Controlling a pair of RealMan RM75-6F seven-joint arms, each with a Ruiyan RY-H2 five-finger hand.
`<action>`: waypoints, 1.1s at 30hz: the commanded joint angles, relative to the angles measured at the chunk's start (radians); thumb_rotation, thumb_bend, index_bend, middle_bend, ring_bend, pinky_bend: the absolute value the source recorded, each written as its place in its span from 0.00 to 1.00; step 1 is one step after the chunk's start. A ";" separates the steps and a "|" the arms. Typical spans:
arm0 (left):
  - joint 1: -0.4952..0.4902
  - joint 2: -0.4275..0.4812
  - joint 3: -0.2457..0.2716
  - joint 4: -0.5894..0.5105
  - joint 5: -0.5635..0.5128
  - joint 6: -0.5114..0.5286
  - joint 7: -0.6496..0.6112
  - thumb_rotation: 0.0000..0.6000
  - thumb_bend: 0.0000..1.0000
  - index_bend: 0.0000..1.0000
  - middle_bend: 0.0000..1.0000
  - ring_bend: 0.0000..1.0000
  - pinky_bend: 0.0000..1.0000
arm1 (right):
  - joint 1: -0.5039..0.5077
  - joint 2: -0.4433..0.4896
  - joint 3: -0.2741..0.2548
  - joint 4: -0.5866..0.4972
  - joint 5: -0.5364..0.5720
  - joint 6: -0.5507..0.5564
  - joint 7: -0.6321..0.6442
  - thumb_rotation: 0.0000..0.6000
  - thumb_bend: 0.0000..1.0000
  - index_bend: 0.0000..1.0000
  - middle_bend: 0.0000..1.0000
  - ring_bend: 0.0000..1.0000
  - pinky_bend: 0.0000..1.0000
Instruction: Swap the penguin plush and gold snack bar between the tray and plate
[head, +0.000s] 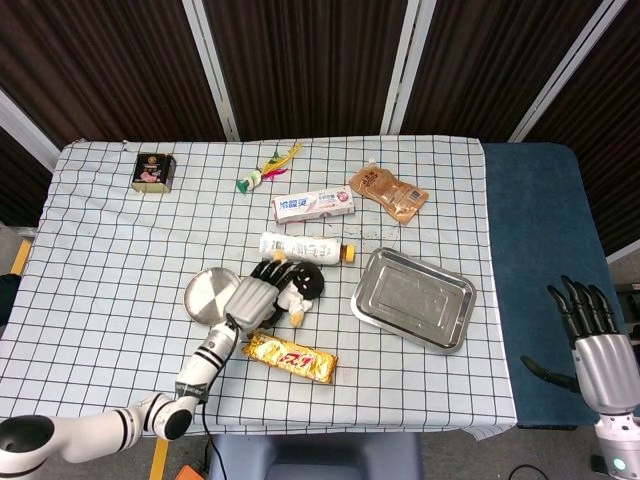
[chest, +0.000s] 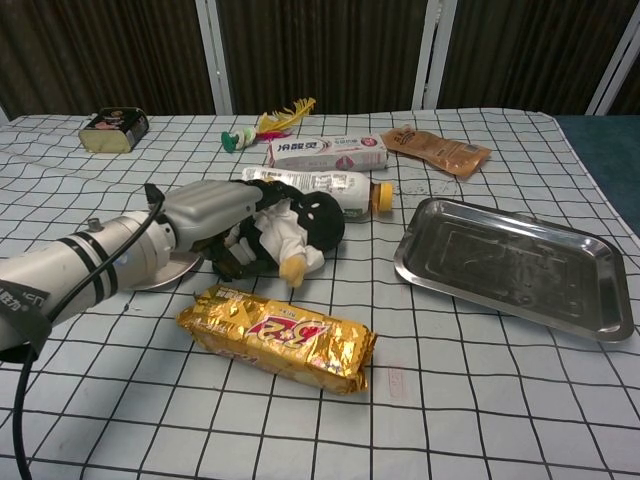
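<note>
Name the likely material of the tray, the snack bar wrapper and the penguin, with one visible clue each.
Tray: apparently polished steel, mirror-like reflections.
Snack bar wrapper: probably metallised foil, gold, crinkled, glinting.
Penguin: soft plush fabric, matte, fuzzy-looking.

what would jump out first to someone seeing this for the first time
Probably the grey robotic left hand resting over the black-and-white penguin plush at the table's middle, beside the small round metal plate. Next, the shiny gold snack bar lying in front of them, and the empty rectangular steel tray to the right.
</note>
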 joint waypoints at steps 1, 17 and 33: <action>-0.011 -0.030 0.005 0.045 -0.008 -0.009 -0.016 1.00 0.40 0.00 0.00 0.00 0.07 | 0.000 0.001 -0.001 -0.001 -0.001 0.000 0.001 1.00 0.09 0.00 0.00 0.00 0.00; -0.002 -0.211 0.064 0.375 0.176 0.189 -0.257 1.00 0.53 0.37 0.48 0.43 0.61 | -0.001 0.003 -0.001 0.002 -0.006 0.002 0.009 1.00 0.09 0.00 0.00 0.00 0.00; 0.103 -0.037 0.073 0.200 0.223 0.373 -0.223 1.00 0.58 0.53 0.58 0.55 0.73 | 0.005 -0.003 -0.002 -0.004 0.002 -0.022 -0.020 1.00 0.09 0.00 0.00 0.00 0.00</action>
